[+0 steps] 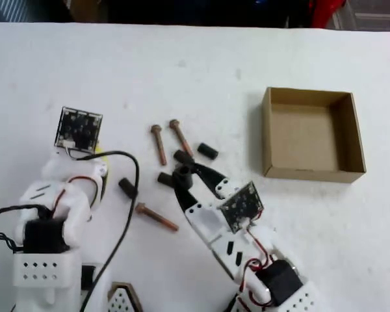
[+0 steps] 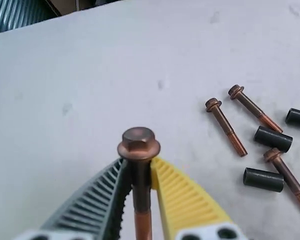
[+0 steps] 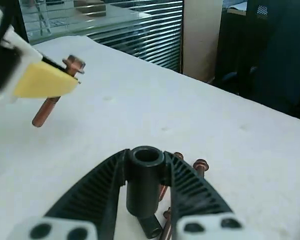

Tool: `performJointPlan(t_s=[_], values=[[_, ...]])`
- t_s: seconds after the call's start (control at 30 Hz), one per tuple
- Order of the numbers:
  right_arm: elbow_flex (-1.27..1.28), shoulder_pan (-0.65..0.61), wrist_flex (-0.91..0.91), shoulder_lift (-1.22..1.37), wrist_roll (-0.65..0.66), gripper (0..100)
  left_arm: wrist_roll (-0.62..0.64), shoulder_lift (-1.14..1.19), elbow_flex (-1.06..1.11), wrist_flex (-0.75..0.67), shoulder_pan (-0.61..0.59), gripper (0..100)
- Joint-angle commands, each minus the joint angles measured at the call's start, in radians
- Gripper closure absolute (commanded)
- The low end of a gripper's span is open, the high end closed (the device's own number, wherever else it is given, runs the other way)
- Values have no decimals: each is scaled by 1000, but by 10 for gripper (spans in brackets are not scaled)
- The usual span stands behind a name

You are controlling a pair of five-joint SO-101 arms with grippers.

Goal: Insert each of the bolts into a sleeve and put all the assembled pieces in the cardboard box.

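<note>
Holding one part in each claw above the white table (image 1: 182, 71).
Pinching a copper hex-headed bolt (image 2: 139, 145), head up, between the left claw's (image 2: 139, 167) ribbed grey and yellow fingers (image 2: 185, 200) at left; clamping a smooth black sleeve (image 3: 146, 185), bore up, in the right claw (image 3: 146, 156) at centre. Loose bolts (image 1: 159, 144) and sleeves (image 1: 207, 151) alongside; square cardboard box (image 1: 305, 136) right.

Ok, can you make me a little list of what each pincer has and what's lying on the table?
left pincer: shut on a copper bolt, held above the table
right pincer: shut on a black sleeve
loose bolts: three, lying on the table
loose sleeves: a few, lying near the bolts
cardboard box: empty, open side up
</note>
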Motion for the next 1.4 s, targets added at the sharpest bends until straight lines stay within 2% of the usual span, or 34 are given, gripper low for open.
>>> performJointPlan(t_s=[0.0, 0.23, 0.37, 0.67, 0.77, 1.0, 1.13, 1.37], values=[[44, -28, -81, -15, -11, 981, 44, -22, -9, -55, 5, 977], [215, -28, -323, -16, -8, 981, 133, -22, -8, -95, 108, 976], [212, -28, -312, -18, -9, 981, 212, -22, 20, -187, 170, 976], [212, 73, -314, -19, -9, 981, 221, -22, 141, -523, 188, 976], [212, 94, -311, -19, -9, 981, 221, -22, 137, -552, 228, 976], [212, 127, -288, -18, -9, 981, 216, -22, 133, -620, 404, 976], [212, 140, -277, -18, -9, 981, 221, -22, 132, -683, 418, 976], [212, 134, -277, -18, -6, 981, 224, -22, 121, -697, 452, 976]])
